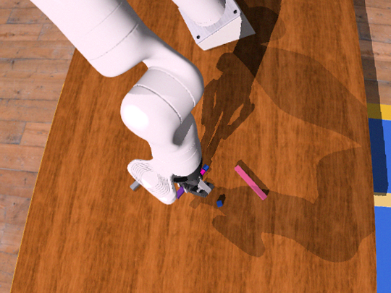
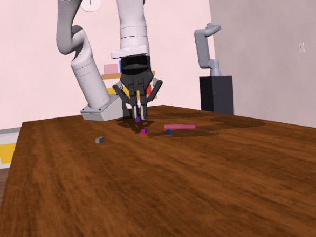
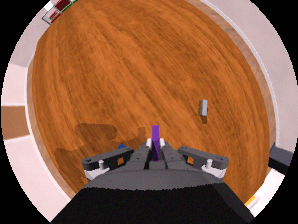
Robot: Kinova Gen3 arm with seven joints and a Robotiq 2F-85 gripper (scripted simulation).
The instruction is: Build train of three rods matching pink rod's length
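My gripper (image 2: 139, 116) (image 3: 155, 144) is shut on the purple rod (image 1: 181, 192) (image 2: 138, 119) (image 3: 155, 132), holding it level above the table. A magenta rod (image 1: 203, 171) (image 2: 143, 131) lies end to end with a blue rod (image 1: 206, 167) (image 2: 146, 130), in about one line; any small gap is too fine to tell. In the top view the gripper partly hides the magenta rod and the middle of the purple rod. Both small rods are hidden in the wrist view. The pink rod (image 1: 251, 183) (image 2: 179, 126) lies apart to the right in the top view.
Another blue rod (image 1: 219, 203) (image 2: 169, 132) (image 3: 122, 146) lies between the gripper and the pink rod's lower end in the top view. A grey rod (image 1: 134, 186) (image 2: 100, 139) (image 3: 203, 108) lies off to the left there, partly behind the arm. The robot base (image 1: 219, 33) (image 2: 108, 110) stands at the back.
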